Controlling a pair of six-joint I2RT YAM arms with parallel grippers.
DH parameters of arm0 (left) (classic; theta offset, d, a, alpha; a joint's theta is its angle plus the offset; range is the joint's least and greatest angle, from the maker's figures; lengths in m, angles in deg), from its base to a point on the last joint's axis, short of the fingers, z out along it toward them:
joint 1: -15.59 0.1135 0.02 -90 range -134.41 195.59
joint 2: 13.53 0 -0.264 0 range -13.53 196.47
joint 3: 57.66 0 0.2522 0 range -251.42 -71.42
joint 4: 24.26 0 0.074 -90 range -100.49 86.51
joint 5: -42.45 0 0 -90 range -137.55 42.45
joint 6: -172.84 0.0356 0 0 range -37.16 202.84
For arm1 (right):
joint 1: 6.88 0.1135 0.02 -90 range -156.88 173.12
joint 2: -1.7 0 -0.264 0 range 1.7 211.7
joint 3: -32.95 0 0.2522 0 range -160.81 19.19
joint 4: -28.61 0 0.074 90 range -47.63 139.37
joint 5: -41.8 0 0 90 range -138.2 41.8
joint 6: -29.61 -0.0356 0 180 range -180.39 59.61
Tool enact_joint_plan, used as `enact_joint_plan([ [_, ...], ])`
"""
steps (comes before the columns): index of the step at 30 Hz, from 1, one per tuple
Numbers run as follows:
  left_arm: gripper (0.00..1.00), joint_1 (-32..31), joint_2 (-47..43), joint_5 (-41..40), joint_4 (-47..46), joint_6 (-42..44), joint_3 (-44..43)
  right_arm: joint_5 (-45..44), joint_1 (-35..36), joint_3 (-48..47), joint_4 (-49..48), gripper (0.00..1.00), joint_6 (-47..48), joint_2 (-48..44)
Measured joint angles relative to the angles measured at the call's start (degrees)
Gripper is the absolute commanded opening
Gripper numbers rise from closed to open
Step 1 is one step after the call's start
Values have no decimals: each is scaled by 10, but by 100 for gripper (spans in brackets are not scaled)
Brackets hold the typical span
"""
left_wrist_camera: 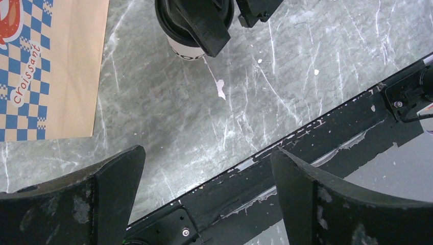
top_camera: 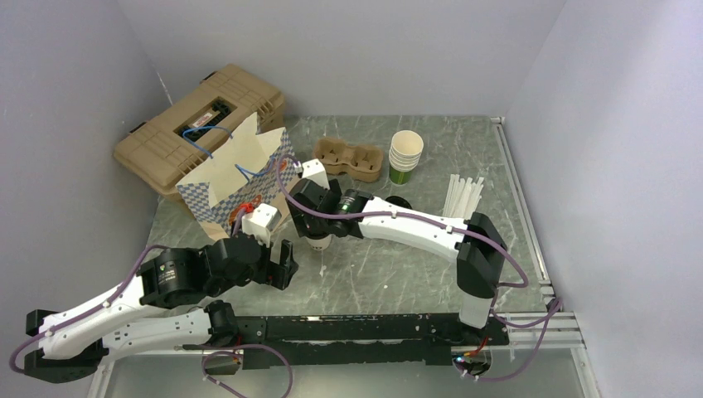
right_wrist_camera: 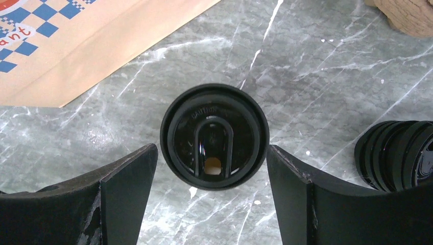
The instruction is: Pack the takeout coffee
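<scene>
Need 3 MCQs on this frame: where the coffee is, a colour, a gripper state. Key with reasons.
1. Where is the takeout coffee?
A) inside the paper bag
B) in the cup carrier
C) upright on the table, between the fingers of the right gripper

2. What colour is its lid?
A) black
B) white
C) green

3. The left gripper is:
A) shut on a straw
B) open, holding nothing
C) shut on the paper bag

Key:
1 C: the right wrist view shows it on the marble with a finger on each side.
2 A: the lid is black in both wrist views.
3 B: its fingers stand wide apart with nothing between them.
</scene>
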Motion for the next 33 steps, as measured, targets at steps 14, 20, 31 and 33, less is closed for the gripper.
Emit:
enact_joint_plan([
  [14, 99, 0, 0, 0, 0, 2, 0, -20, 2, -24, 23, 83, 14, -6],
  [20, 100, 0, 0, 0, 0, 2, 0, -42, -10, -34, 51, 79, 33, -65],
  [31, 99, 0, 8, 2, -2, 30, -6, -59, -139, -92, 101, 63, 101, -150],
  [33, 99, 0, 4, 2, -3, 34, -7, -55, -169, -100, 112, 58, 116, -149],
])
